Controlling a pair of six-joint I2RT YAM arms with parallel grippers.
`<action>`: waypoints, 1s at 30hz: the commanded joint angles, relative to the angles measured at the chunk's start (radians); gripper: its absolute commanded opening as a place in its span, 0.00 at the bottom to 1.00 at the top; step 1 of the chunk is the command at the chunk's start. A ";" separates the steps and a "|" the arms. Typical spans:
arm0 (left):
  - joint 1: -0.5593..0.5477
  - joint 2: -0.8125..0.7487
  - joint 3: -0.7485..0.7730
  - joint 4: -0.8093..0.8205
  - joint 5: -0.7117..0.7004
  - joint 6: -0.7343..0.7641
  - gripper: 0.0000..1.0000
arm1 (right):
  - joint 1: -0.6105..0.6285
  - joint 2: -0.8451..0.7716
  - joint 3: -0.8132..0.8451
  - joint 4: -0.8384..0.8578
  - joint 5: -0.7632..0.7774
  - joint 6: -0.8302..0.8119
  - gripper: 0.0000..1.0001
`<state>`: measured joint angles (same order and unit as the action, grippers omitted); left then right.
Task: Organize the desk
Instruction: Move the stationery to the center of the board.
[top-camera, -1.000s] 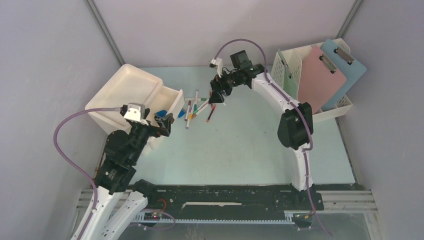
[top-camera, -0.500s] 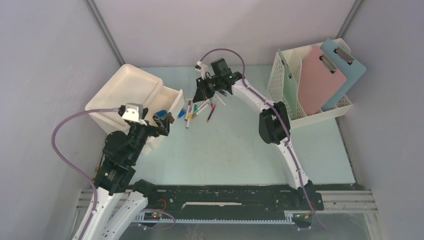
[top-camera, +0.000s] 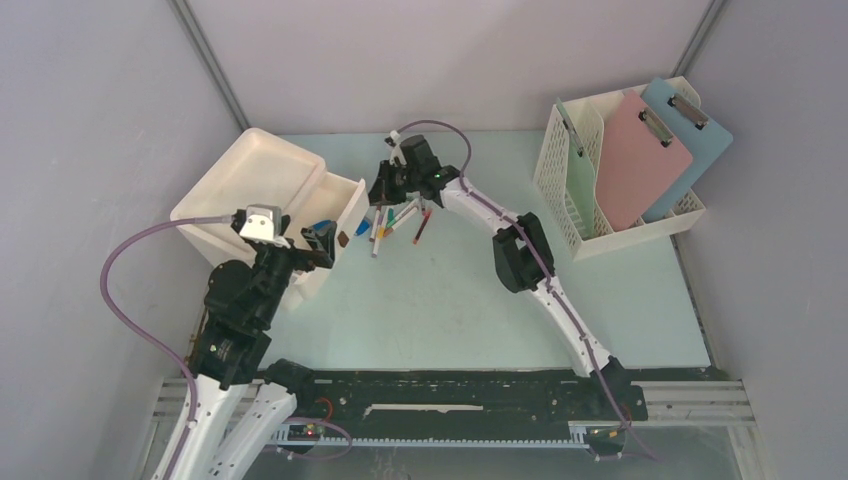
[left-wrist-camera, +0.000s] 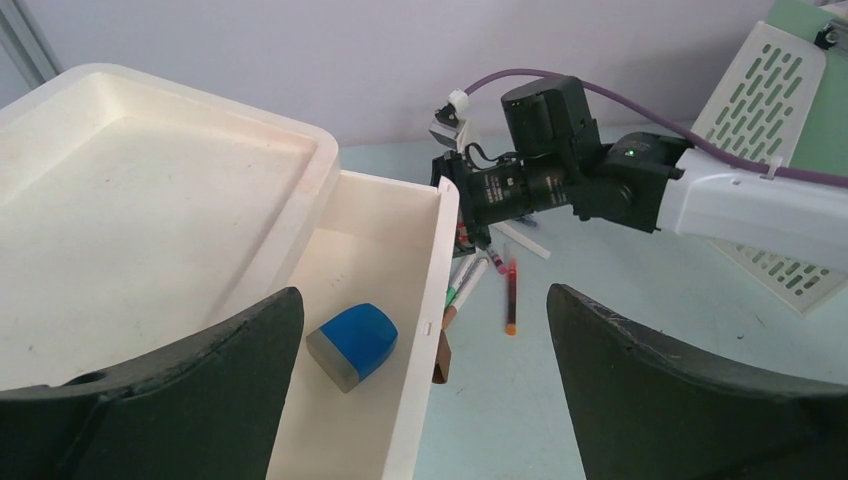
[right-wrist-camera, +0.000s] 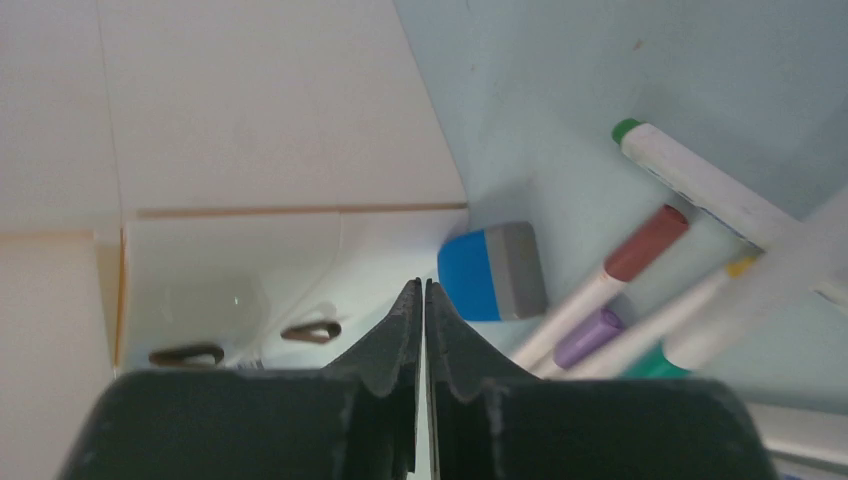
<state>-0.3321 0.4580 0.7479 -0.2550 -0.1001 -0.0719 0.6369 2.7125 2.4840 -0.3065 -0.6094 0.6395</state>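
Top view: desk (top-camera: 470, 290) is the whole cell floor between the grey panels, and both arms are working over its far-left part. Clipboards (top-camera: 640, 160) already stand in the file rack (top-camera: 572, 165) at right, so that part looks done. Marker pile (top-camera: 398, 218) lies loose on the desk, just beside the white bin (top-camera: 255, 175) and its pulled-out drawer (top-camera: 347, 197). That's most of what's left, I'd say. Right gripper (top-camera: 382, 192) is at the pile's far-left edge. Left gripper (top-camera: 322, 245) hangs at the drawer's near corner.

Left wrist: left claw is spread wide with nothing in it. One blue eraser (left-wrist-camera: 352, 343) lies inside the drawer.

Right wrist: right claw is pinched together, nothing visible between the tips. Second eraser (right-wrist-camera: 492, 271) lies on the desk close by the bin wall, just beside the markers and just past the tips. It's not stowed yet.

Vs a second ago: right arm has swung left across the pile from the rack side. Left arm has barely moved.
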 joint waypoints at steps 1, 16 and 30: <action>0.024 0.010 -0.018 0.033 0.022 -0.002 1.00 | 0.058 0.026 0.098 0.048 0.208 0.110 0.05; 0.054 0.014 -0.021 0.042 0.045 -0.010 1.00 | 0.116 0.130 0.187 0.073 0.454 0.150 0.01; 0.064 0.009 -0.022 0.044 0.052 -0.012 1.00 | 0.126 0.106 0.102 0.017 0.373 0.129 0.08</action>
<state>-0.2810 0.4709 0.7223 -0.2466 -0.0700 -0.0784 0.7517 2.8578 2.6160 -0.2710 -0.1844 0.7723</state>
